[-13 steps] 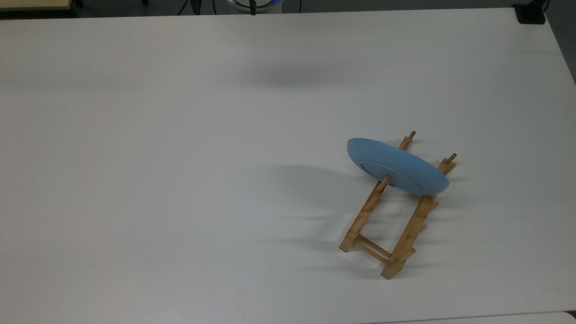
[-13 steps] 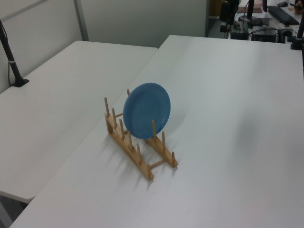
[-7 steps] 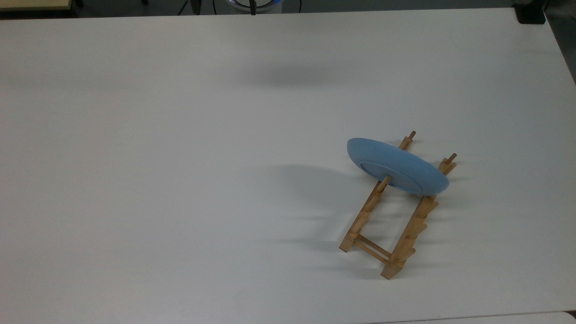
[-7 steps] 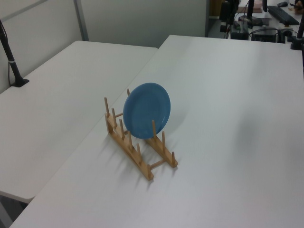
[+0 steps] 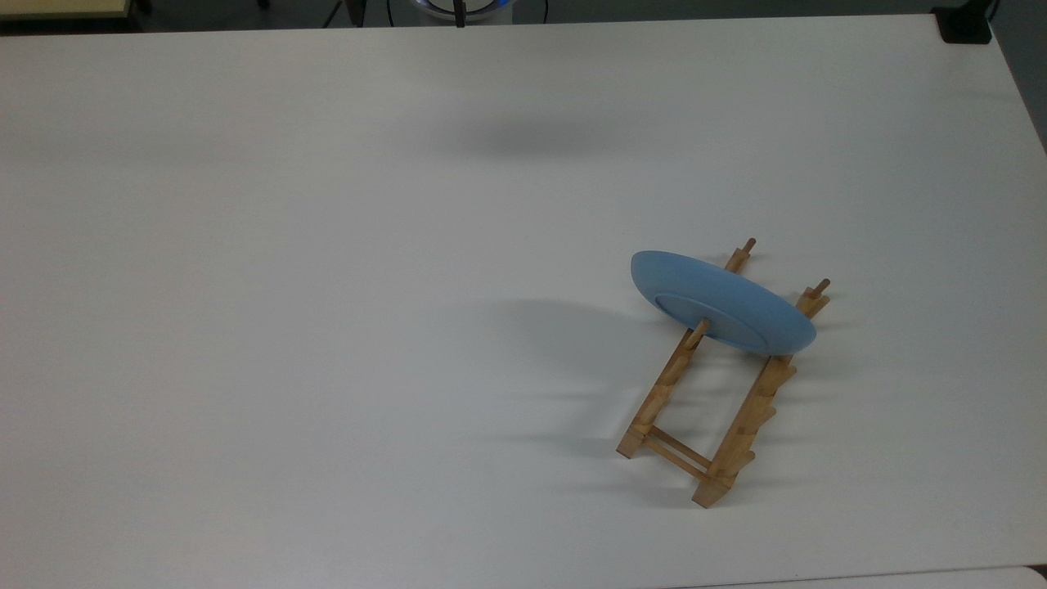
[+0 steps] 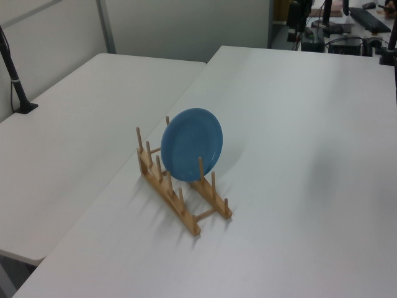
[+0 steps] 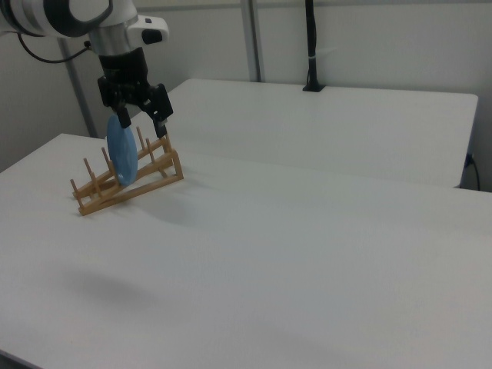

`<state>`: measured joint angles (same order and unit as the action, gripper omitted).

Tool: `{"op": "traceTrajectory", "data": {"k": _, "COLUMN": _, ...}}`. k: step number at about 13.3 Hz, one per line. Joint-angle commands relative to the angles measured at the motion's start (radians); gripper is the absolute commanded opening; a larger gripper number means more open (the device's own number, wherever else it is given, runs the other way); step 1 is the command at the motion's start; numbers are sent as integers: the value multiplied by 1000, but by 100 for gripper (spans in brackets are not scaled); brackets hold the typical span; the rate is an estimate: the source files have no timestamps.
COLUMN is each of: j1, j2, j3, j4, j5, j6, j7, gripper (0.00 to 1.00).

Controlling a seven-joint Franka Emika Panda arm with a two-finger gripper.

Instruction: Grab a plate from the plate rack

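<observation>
Bright, even light; soft shadows on table (image 5: 327,327).

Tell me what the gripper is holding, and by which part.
Nothing. The gripper has its fingers spread with nothing between them; the plate stands on edge in the plate rack, its rim untouched in the left view.

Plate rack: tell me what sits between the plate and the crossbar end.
Nothing: in the top view, the plate rack carries only bare notches and pegs between the plate and its crossbars.
</observation>
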<state>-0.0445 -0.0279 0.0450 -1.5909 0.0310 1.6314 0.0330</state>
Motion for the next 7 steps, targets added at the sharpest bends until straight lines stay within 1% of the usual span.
{"op": "traceTrajectory", "data": {"k": 1, "j1": 14, "j2": -13, "j3": -8, "j4": -12, "j5": 20, "j6": 13, "j7": 15, "gripper": 100}}
{"op": "traceTrajectory", "data": {"k": 3, "j1": 14, "j2": -13, "j3": -7, "j4": -14, "j5": 17, "j6": 13, "j7": 7, "gripper": 100}}
{"op": "traceTrajectory", "data": {"k": 7, "j1": 12, "j2": -13, "j3": -4, "j4": -17, "j5": 12, "j6": 4, "j7": -112, "gripper": 100}}
